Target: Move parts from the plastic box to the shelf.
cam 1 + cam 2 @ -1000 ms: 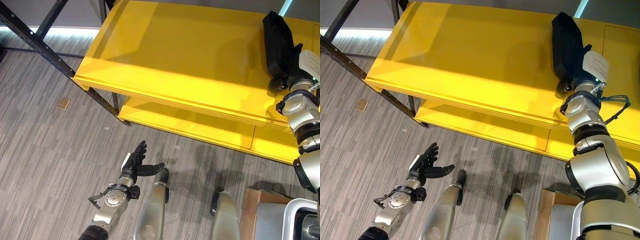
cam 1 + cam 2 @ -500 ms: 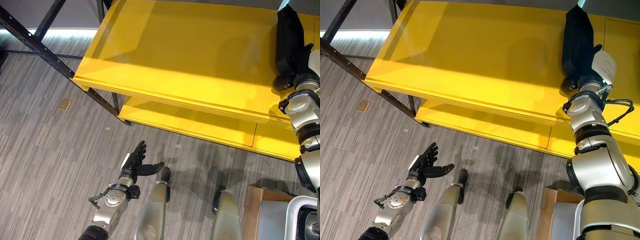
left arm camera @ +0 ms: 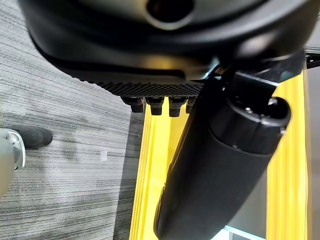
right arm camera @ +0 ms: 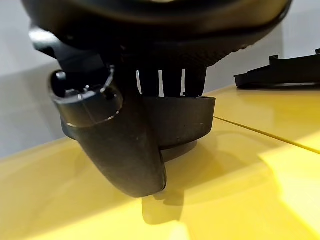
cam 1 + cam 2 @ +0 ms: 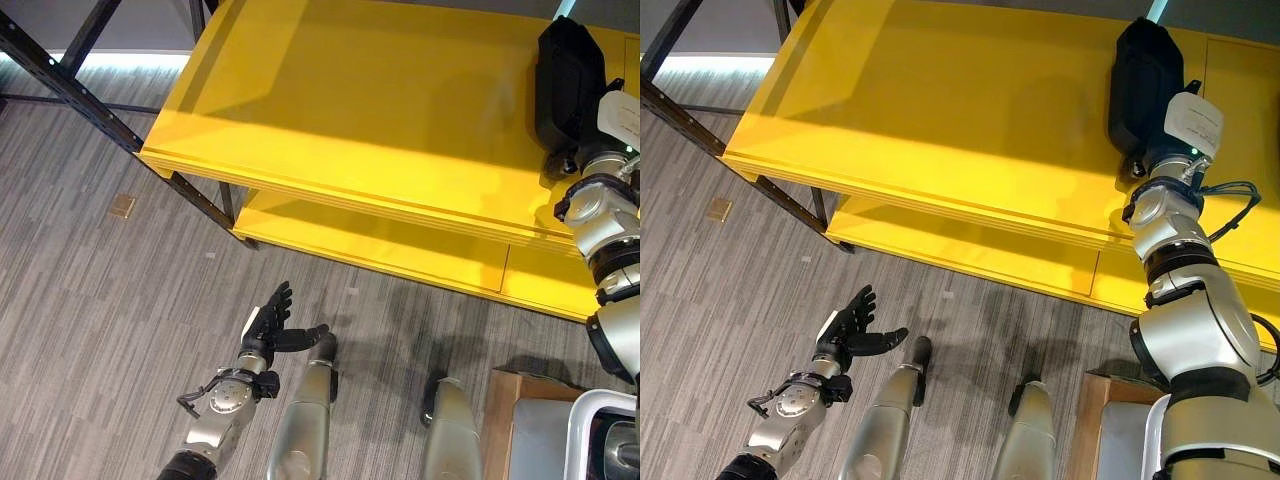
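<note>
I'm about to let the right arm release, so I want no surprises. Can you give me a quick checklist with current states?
1. Black part over the yellow shelf top: ok.
2. Part resting flat on the shelf surface: cannot tell; the right wrist view shows its lower edge at the surface.
3. Right robot hand holding the part: ok, thumb and fingers curled on it.
4. Landing area beside the part bare: ok.
5. Left robot hand away from the shelf, low over the floor, fingers open: ok.

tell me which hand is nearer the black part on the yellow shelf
Right. The right hand is on the black part at the shelf's far right end, thumb and fingers around it. The left hand hangs open low over the floor, well short of the shelf.
</note>
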Robot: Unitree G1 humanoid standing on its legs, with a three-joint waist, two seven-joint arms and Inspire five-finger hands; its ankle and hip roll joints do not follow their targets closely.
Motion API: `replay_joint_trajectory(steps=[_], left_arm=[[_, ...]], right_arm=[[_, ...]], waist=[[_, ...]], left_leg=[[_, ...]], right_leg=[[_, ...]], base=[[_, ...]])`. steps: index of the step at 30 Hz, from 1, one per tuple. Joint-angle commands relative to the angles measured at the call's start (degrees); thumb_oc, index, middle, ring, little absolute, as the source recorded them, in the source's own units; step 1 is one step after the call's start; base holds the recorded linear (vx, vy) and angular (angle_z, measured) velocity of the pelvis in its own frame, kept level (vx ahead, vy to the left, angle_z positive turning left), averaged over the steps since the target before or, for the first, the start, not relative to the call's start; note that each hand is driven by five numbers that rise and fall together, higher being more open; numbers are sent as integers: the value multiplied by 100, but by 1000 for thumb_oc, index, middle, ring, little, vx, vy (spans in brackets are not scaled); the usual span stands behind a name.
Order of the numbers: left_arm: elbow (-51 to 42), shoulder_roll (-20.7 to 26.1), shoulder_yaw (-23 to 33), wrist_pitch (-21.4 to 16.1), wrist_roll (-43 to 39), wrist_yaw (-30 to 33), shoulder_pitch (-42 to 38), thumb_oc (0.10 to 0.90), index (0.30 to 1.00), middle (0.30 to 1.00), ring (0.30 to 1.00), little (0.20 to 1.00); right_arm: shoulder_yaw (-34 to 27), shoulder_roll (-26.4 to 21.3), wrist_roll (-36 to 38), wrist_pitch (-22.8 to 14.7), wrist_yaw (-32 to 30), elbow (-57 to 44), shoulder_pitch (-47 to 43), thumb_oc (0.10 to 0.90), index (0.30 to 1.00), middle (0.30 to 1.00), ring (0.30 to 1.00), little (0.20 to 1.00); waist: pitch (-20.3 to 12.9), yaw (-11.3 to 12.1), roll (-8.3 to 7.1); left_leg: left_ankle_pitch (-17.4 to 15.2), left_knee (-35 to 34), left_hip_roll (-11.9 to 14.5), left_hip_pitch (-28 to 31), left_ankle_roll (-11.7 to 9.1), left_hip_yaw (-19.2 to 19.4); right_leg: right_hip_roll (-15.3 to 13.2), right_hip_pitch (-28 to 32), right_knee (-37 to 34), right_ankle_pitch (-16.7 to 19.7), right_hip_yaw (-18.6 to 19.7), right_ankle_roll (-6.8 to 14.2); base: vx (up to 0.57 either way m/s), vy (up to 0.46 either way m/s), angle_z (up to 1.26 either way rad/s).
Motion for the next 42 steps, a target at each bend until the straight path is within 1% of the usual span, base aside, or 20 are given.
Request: replay_joint_trajectory(steps=[1, 10, 11, 14, 32, 33, 34, 35, 42], left_arm=[[-510, 253, 279, -563, -198, 106, -175, 900, 1000, 1000, 1000, 1000], [-491, 249, 281, -566, -206, 130, -222, 900, 1000, 1000, 1000, 1000], [-479, 257, 298, -571, -202, 154, -222, 900, 1000, 1000, 1000, 1000], [-482, 240, 310, -568, -236, 161, -216, 900, 1000, 1000, 1000, 1000], [-431, 227, 369, -555, -265, 228, -188, 900, 1000, 1000, 1000, 1000], [-447, 236, 373, -558, -282, 228, -185, 900, 1000, 1000, 1000, 1000], [-447, 236, 373, -558, -282, 228, -185, 900, 1000, 1000, 1000, 1000], [-448, 243, 376, -549, -280, 227, -174, 900, 1000, 1000, 1000, 1000], [-478, 263, 403, -543, -245, 265, -148, 900, 1000, 1000, 1000, 1000]], right_arm=[[281, -99, -208, -82, 67, 2, -643, 400, 300, 300, 300, 300], [110, 159, -7, -103, 91, 8, -481, 400, 300, 300, 300, 300], [105, 269, -3, -108, 91, -55, -404, 400, 300, 300, 300, 300], [93, 363, -24, -99, 92, -60, -342, 400, 300, 300, 300, 300], [89, 731, -92, -95, 122, -306, -205, 400, 300, 300, 300, 300], [80, 754, -82, -95, 141, -270, -201, 498, 437, 437, 437, 437], [80, 754, -82, -96, 140, -270, -201, 498, 437, 437, 437, 437], [72, 774, -47, -87, 156, -232, -226, 900, 1000, 1000, 1000, 1000], [13, 757, -17, -72, 34, -247, -278, 900, 1000, 1000, 1000, 1000]], waist=[[22, 108, -60], [62, 147, -92], [76, 143, -113], [81, 135, -120], [123, 99, -183], [116, 95, -182], [116, 95, -182], [121, 96, -182], [140, 71, -199]], left_leg=[[-971, 532, 146, 234, 90, -465], [-965, 526, 133, 249, 106, -483], [-961, 547, 131, 230, 108, -486], [-966, 555, 137, 219, 108, -486], [-971, 548, 172, 233, 101, -438], [-973, 544, 173, 235, 96, -433], [-973, 544, 173, 234, 96, -433], [-976, 551, 173, 228, 97, -426], [-979, 561, 179, 229, 98, -420]], right_leg=[[20, 337, -238, 178, 9, -42], [23, 390, -278, 200, -24, -33], [28, 389, -279, 200, -23, -39], [27, 384, -279, 202, -21, -41], [67, 376, -319, 232, 18, -58], [68, 377, -328, 233, 21, -57], [68, 377, -328, 233, 21, -57], [69, 380, -334, 239, 21, -58], [67, 385, -333, 247, 31, -58]], base=[[-16, 13, 5], [-2, 3, 1], [0, 0, 0], [0, 0, 0], [-1, 1, 0], [0, 0, 0], [0, 0, 0], [0, 0, 0], [0, 0, 0]])
